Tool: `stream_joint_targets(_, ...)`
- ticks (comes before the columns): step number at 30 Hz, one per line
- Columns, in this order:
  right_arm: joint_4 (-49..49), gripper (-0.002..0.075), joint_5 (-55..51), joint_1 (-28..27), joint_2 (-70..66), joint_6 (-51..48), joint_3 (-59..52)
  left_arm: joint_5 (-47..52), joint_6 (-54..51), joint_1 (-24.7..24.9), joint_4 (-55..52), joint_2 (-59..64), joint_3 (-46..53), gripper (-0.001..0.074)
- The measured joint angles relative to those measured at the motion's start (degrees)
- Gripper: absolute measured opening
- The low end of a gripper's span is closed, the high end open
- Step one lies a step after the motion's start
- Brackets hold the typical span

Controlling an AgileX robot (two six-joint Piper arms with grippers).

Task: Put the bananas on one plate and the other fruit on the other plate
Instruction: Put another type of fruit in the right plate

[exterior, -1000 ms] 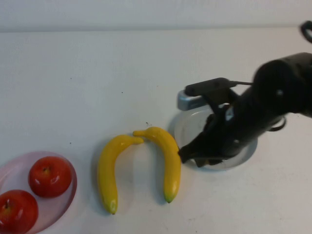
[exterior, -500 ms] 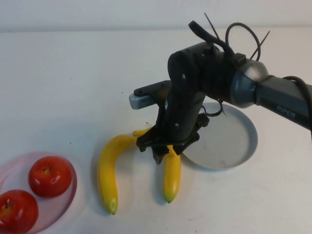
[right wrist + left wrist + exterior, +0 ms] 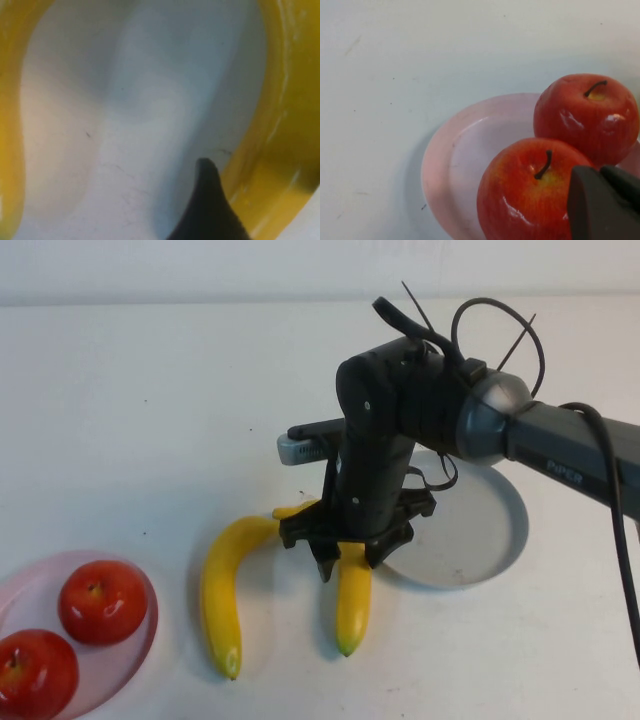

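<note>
Two yellow bananas lie side by side on the table, the left one point(image 3: 222, 585) and the right one point(image 3: 352, 612). My right gripper point(image 3: 350, 558) is open and pointing down, its jaws straddling the upper part of the right banana. In the right wrist view one fingertip point(image 3: 205, 205) stands beside that banana point(image 3: 285, 145), with the other banana point(image 3: 9, 125) across the gap. The grey-blue plate point(image 3: 485, 540) holds nothing, just right of the gripper. Two red apples point(image 3: 102, 600) point(image 3: 35, 672) sit on the pale pink plate point(image 3: 143, 632). My left gripper point(image 3: 605, 202) hovers in front of the apples point(image 3: 587, 117) point(image 3: 525, 200).
The white table runs wide and bare behind the fruit. The right arm point(image 3: 560, 445) and its cables reach in from the right, over the grey-blue plate. The pink plate point(image 3: 460, 155) sits at the front left corner.
My right arm has swung left from over the grey-blue plate to above the right banana, jaws now astride it. Fruit and plates have not moved.
</note>
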State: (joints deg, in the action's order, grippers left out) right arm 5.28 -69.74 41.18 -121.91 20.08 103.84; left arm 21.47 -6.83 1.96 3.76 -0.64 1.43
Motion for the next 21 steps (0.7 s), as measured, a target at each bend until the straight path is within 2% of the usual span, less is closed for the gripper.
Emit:
stream_joint_targets(5,-0.1,0.0460,-0.1,0.0,-1.8,0.8,0.0,0.0,0.0,0.0,0.0,0.0,0.0,0.0002)
stream_joint_targets(11,-0.1,0.0463,-0.2,0.0,-3.0,0.9,0.0,0.0,0.0,0.0,0.0,0.0,0.0,0.0002)
stream_joint_targets(13,-0.1,0.0438,-0.2,0.0,-3.0,0.9,0.0,0.0,0.0,0.0,0.0,0.0,0.0,0.0002)
stream_joint_targets(18,-0.1,0.0304,-0.1,0.0,-3.0,0.9,0.0,0.0,0.0,0.0,0.0,0.0,0.0,0.0002)
stream_joint_targets(21,-0.1,0.0304,0.0,0.0,-3.0,0.9,0.0,0.0,0.0,0.0,0.0,0.0,0.0,0.0002)
